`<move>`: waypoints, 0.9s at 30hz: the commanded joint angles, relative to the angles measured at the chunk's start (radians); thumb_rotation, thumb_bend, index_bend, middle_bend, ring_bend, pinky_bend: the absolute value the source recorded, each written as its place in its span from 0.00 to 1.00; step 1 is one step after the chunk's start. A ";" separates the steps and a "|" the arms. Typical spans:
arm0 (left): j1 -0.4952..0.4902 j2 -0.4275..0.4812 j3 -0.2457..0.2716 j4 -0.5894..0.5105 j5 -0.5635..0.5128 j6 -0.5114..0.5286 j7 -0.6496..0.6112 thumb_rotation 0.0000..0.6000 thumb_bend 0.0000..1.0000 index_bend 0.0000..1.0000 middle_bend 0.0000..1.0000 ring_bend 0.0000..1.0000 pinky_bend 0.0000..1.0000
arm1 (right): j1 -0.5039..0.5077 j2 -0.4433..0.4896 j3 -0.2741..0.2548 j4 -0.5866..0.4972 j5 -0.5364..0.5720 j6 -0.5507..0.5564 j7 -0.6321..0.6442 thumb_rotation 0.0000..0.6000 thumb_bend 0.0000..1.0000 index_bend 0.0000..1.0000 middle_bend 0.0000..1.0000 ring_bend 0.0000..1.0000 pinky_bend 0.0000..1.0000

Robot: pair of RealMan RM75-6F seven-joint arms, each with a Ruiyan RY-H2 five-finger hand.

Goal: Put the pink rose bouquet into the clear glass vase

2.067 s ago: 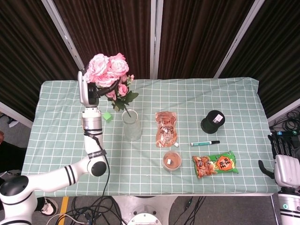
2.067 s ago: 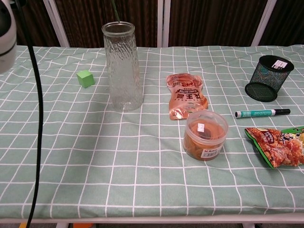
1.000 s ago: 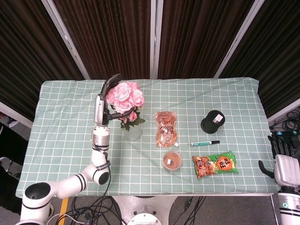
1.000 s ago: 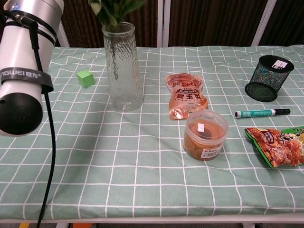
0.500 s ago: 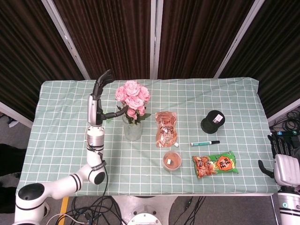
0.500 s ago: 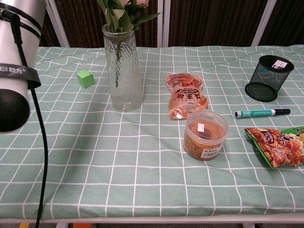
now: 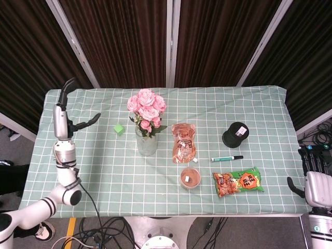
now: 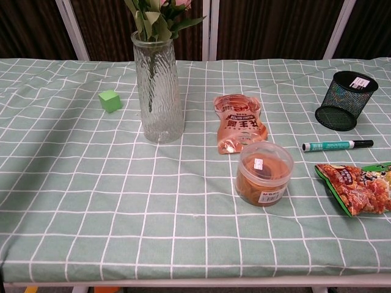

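Note:
The pink rose bouquet [image 7: 147, 107] stands upright in the clear glass vase [image 7: 146, 142], left of the table's middle. In the chest view its green leaves [image 8: 157, 19] rise out of the vase [image 8: 159, 91] and a stem shows through the glass. My left hand [image 7: 69, 113] is raised at the table's far left, well away from the vase, fingers spread and holding nothing. My right hand [image 7: 313, 175] hangs beyond the table's right front corner, away from everything; its fingers are hard to read. Neither hand shows in the chest view.
A small green cube [image 7: 119, 128] lies left of the vase. Right of it lie an orange pouch [image 7: 183, 142], a lidded plastic tub [image 7: 190, 178], a snack bag [image 7: 238, 181], a green marker [image 7: 226, 157] and a black mesh cup [image 7: 236, 135].
My left hand lowered the bouquet into the vase, let go, and drew back to the table's far left. The bouquet now stands alone in the vase. The right hand stayed still.

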 commanded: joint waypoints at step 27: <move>0.473 0.367 0.450 -0.467 0.073 0.026 0.673 1.00 0.00 0.16 0.08 0.06 0.15 | 0.010 -0.048 -0.034 -0.004 -0.059 0.005 -0.053 1.00 0.25 0.00 0.00 0.00 0.00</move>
